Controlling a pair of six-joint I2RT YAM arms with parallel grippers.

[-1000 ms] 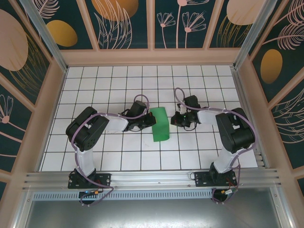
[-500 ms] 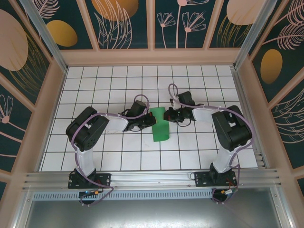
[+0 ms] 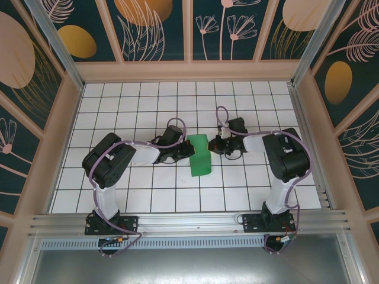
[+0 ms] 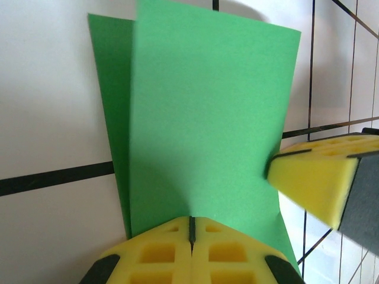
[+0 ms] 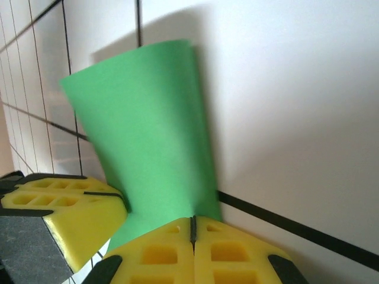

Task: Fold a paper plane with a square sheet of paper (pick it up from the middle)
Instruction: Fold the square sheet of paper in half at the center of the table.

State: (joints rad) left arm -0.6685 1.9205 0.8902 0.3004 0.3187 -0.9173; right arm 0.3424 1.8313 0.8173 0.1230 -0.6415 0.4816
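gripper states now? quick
Left gripper: shut, tips against the square sheet of paper; grip cannot be told.
Right gripper: shut, tips against it too; grip unclear.

One square sheet of paper (image 3: 200, 157) is lying on one worktop (image 3: 130, 106), and two hands, left hand (image 3: 188, 151) and right hand (image 3: 212, 147), are touching it.

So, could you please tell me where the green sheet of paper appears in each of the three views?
Top external: the green sheet of paper lies mid-table, between the left hand and the right hand.
Left wrist: centre frame, above the shut yellow fingers.
Right wrist: centre-left, curving up above that hand's fingers.
Shared landmark: the white table with black grid lines.
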